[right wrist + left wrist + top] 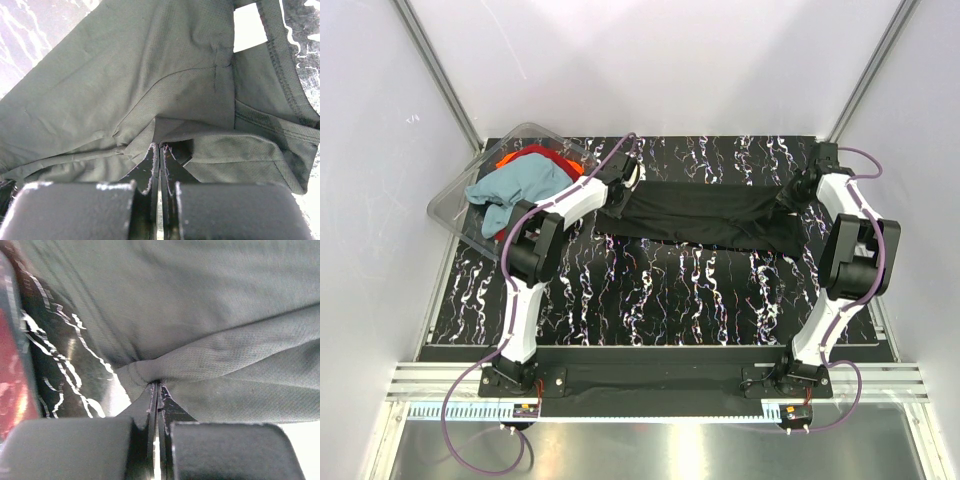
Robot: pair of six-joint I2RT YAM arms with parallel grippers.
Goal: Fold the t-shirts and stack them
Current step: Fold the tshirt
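You're likely on the first fold: left gripper (157, 385) and right gripper (159, 146) pinch the black t-shirt (700, 215); teal t-shirt (520, 185) and red-orange t-shirt (535, 155) lie crumpled in the clear tub (455, 205).

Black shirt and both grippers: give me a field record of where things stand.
black shirt: stretched lengthwise between both grippers, over the far part of the table
left gripper: shut on the shirt's left end
right gripper: shut on the shirt's right end
teal shirt: crumpled in the tub, far left
red shirt: in the tub, mostly under the teal one
folded stack: none yet
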